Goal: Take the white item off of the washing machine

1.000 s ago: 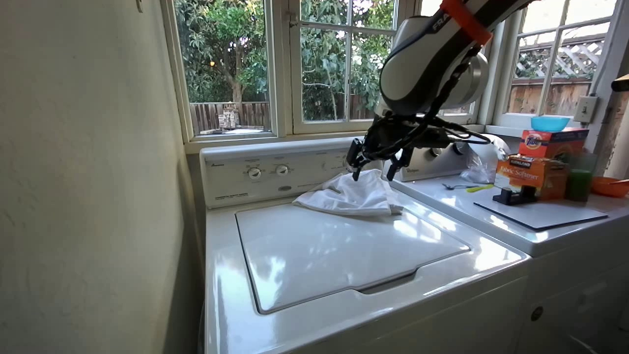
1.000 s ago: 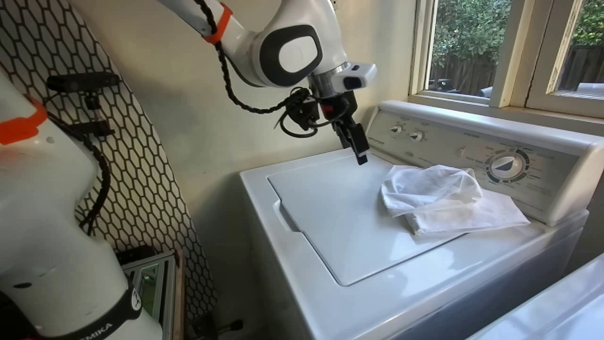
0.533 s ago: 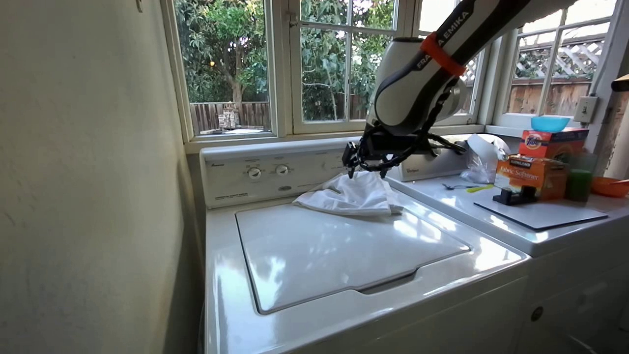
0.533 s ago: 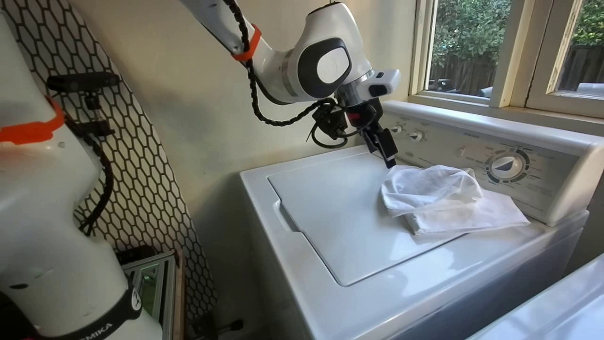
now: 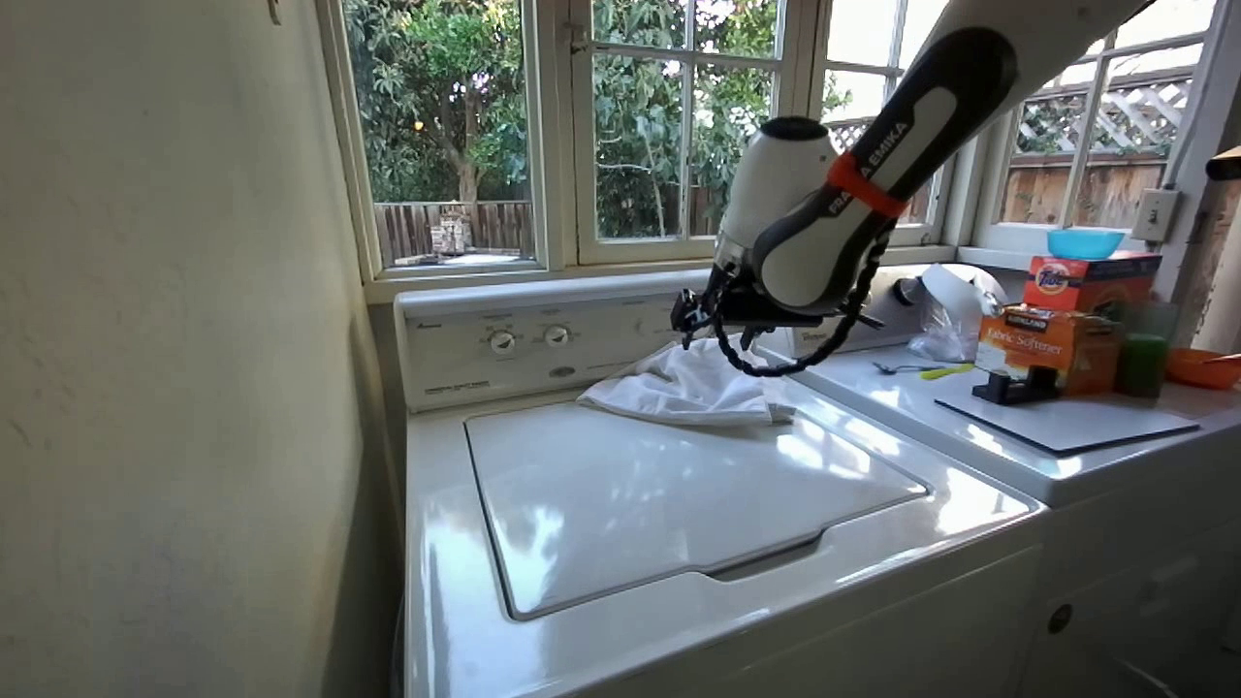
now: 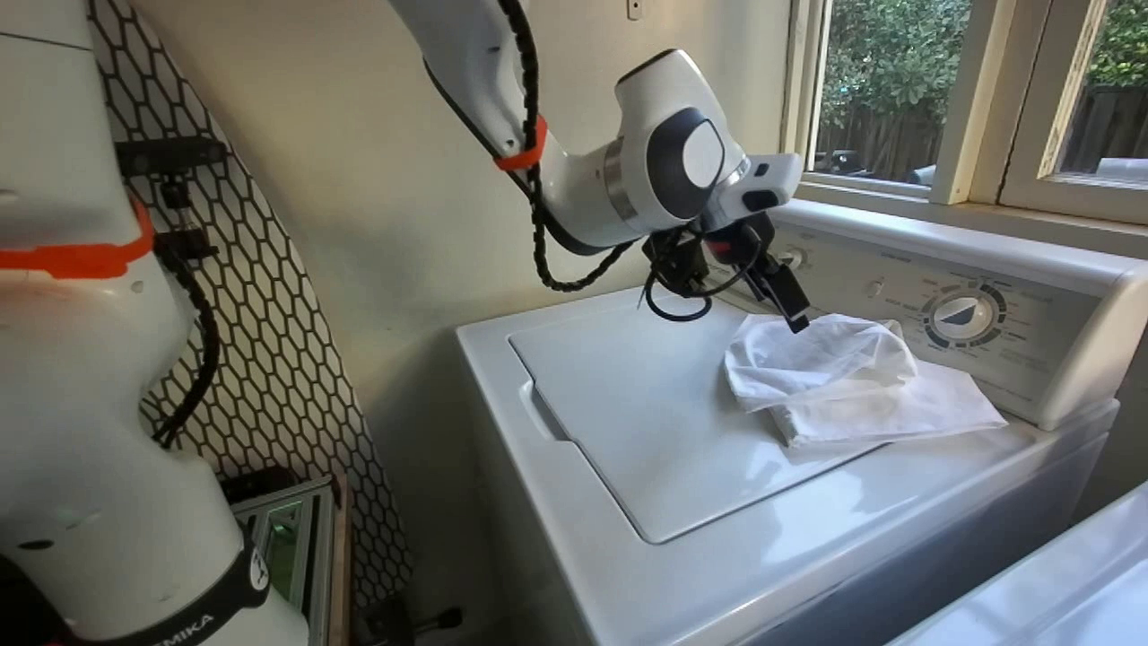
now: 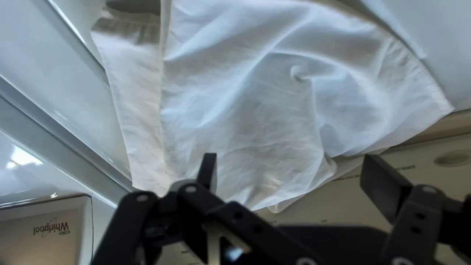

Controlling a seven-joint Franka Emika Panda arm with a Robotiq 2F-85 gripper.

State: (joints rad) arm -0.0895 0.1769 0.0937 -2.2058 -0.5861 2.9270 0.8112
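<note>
A crumpled white cloth (image 5: 693, 393) lies at the back of the washing machine (image 5: 659, 514), against its control panel. In an exterior view the cloth (image 6: 861, 395) overlaps the back right part of the lid (image 6: 637, 404). My gripper (image 5: 715, 341) is above the cloth's back part, tilted towards the panel; it also shows in an exterior view (image 6: 794, 321). In the wrist view the gripper (image 7: 289, 160) is open, with its fingers wide apart and nothing between the tips. The cloth (image 7: 243, 99) fills the middle of that view, beyond the fingers. Contact with it cannot be told.
The control panel (image 6: 897, 296) with knobs rises behind the cloth. A second machine (image 5: 873, 388) adjoins, bearing a fabric softener box (image 5: 1033, 344), a Tide box (image 5: 1091, 281), a board (image 5: 1096, 422) and an orange bowl (image 5: 1202, 368). A wall (image 5: 184, 388) stands beside the washing machine.
The arm has moved forward and down, bringing my gripper from over the lid to over the cloth, nearer the panel. The cloth has not moved.
</note>
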